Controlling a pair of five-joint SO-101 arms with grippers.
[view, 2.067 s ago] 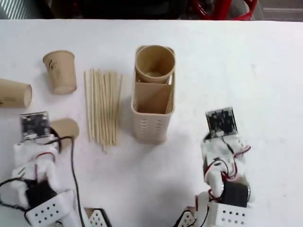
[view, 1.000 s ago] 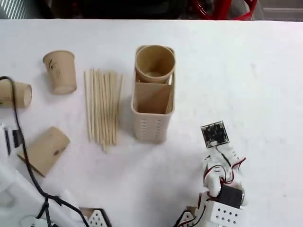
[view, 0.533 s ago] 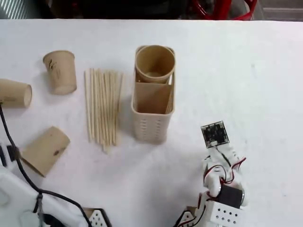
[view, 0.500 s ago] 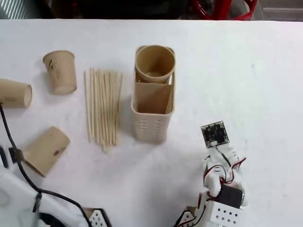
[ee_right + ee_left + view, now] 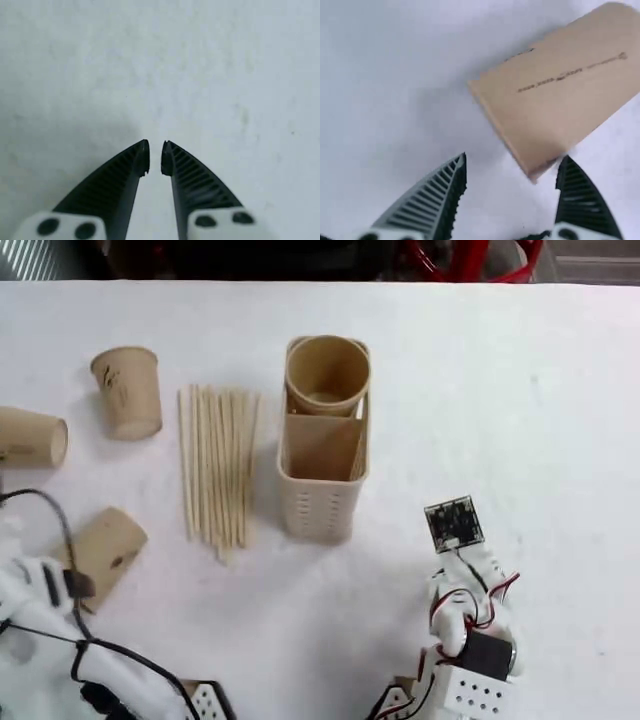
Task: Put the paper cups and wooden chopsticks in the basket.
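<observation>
The beige slotted basket (image 5: 318,502) stands mid-table with one paper cup (image 5: 327,375) sitting in its far end. A bundle of wooden chopsticks (image 5: 215,465) lies on the table just left of it. Farther left, one cup (image 5: 128,390) lies on its side and another cup (image 5: 30,437) lies at the table's edge. A third cup (image 5: 100,552) (image 5: 560,105) lies on its side at the front left. My left gripper (image 5: 514,165) is open just to the front left of it, and one finger (image 5: 572,190) almost touches its rim. My right gripper (image 5: 154,157) is shut over bare table.
The right arm (image 5: 465,615) sits near the front edge, right of the basket. The left arm (image 5: 40,615) and its black cable (image 5: 70,540) occupy the front left corner. White table (image 5: 520,390) stretches open to the right and behind the basket.
The left arm left the front-left cup lying on the table, swung off to the left, and has come back beside it. The right arm pulled back toward the front edge, then held still.
</observation>
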